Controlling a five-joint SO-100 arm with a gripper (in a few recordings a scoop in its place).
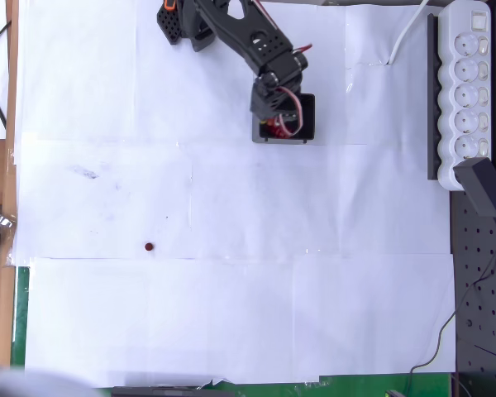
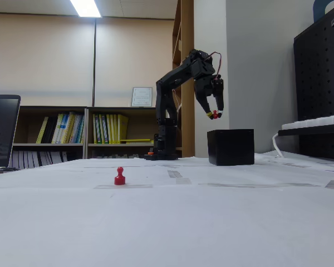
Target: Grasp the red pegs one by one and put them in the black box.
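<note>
- Worktop (image 1: 231, 314): covered w/ white paper sheets; white power strip (image 1: 469, 83) along right edge in overhead view.
- Arm (image 2: 175, 83): black, reaching from its base at the far side out over the box; red/white wires at the wrist.
- Black box (image 2: 230, 146): sits on paper near the arm base, upright, open top. In overhead view the arm covers most of the opening; a bit of red shows inside (image 1: 270, 126), prob. pegs already dropped, can't count them.
- Claw (image 2: 215, 114): hangs above the box, clear of its rim, tips pointing down. Clamped on a red peg (image 2: 215, 113), held at the fingertips.
- Loose red peg (image 2: 119, 176): stands upright on the paper, well apart from box and arm; in overhead view it's a dot at lower left (image 1: 149, 246).
- Step in hand, as I read it: carry/drop phase, peg over the box, not yet released.
- Next: centre over the opening, maybe lower a little, spread the fingers so the peg falls inside. Then swing out to the loose peg.
- Risk: release off-centre, peg hits rim & bounces out.
</note>
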